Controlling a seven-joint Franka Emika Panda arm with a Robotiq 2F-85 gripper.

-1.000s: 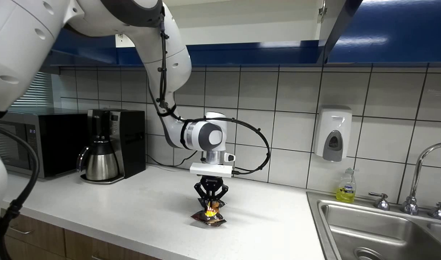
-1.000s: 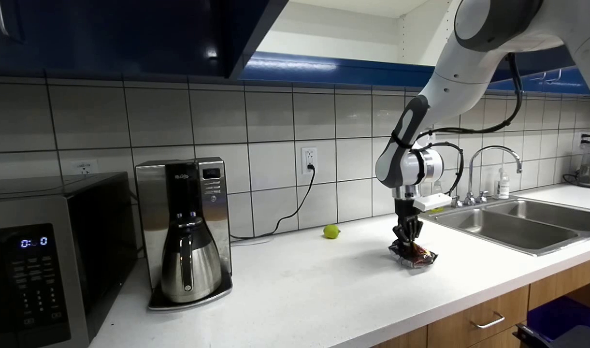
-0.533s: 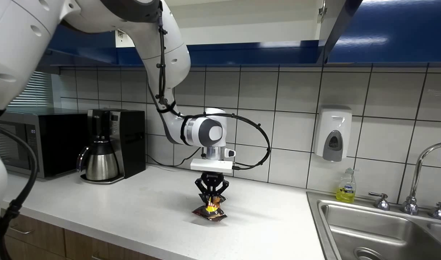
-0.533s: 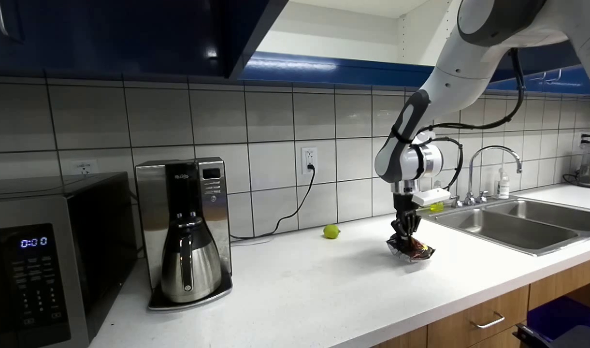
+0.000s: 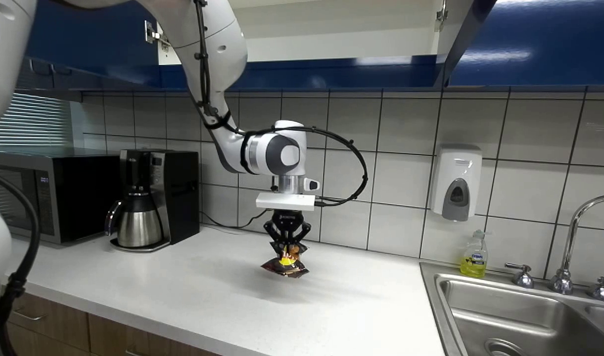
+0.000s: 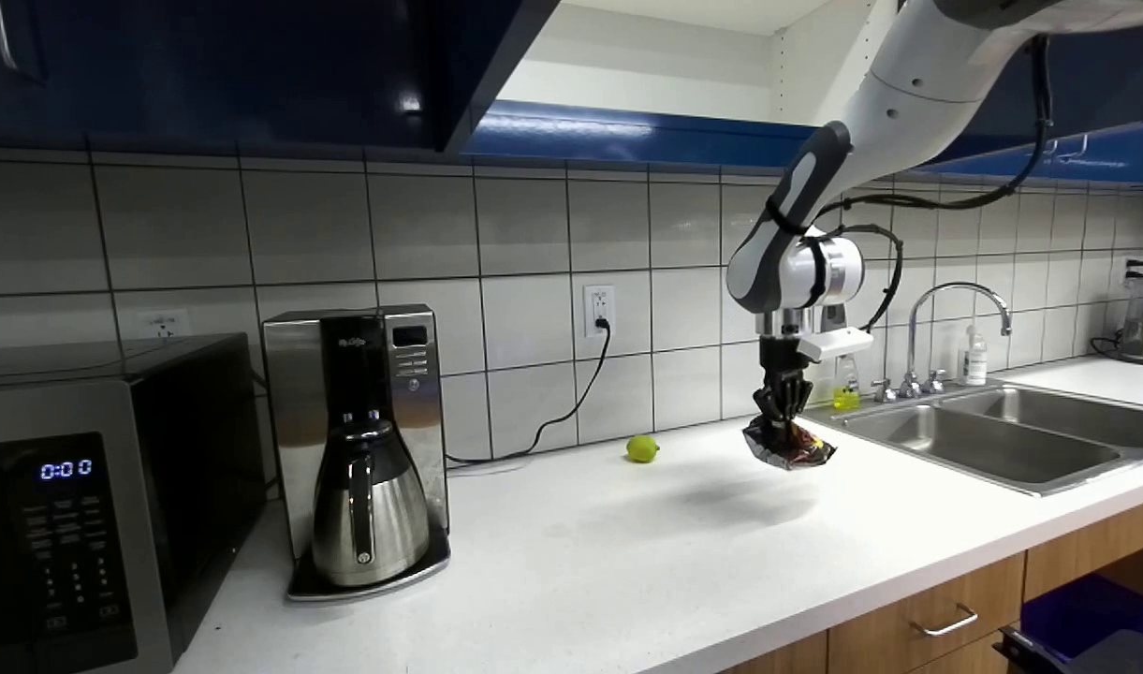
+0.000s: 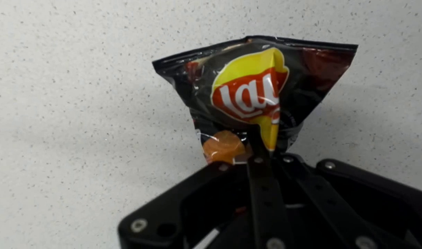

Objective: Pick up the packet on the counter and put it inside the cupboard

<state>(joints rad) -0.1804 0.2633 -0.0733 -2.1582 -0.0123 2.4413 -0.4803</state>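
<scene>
The packet is a dark chip bag with a yellow and red logo; it shows in both exterior views (image 5: 285, 267) (image 6: 798, 451) and in the wrist view (image 7: 245, 86). My gripper (image 5: 288, 248) is shut on the packet, pinching a fold in it; the gripper also shows in the wrist view (image 7: 268, 148). The packet hangs above the white counter (image 5: 222, 301), with its shadow on the surface below. The open cupboard has a blue lower edge (image 5: 346, 71) and a pale interior; it is above the gripper and also shows in an exterior view (image 6: 627, 126). The fingertips are partly hidden by the packet.
An open blue cupboard door (image 5: 534, 44) sticks out at upper right. A coffee maker (image 5: 183, 198) and microwave (image 5: 84, 193) stand on the counter. A green lime (image 6: 641, 448) lies near the wall. A sink (image 5: 509, 306) and dish soap bottle (image 5: 474, 257) are at the right.
My gripper has risen with the packet in its grip. The packet has gone from resting on or near the counter to hanging clear of it.
</scene>
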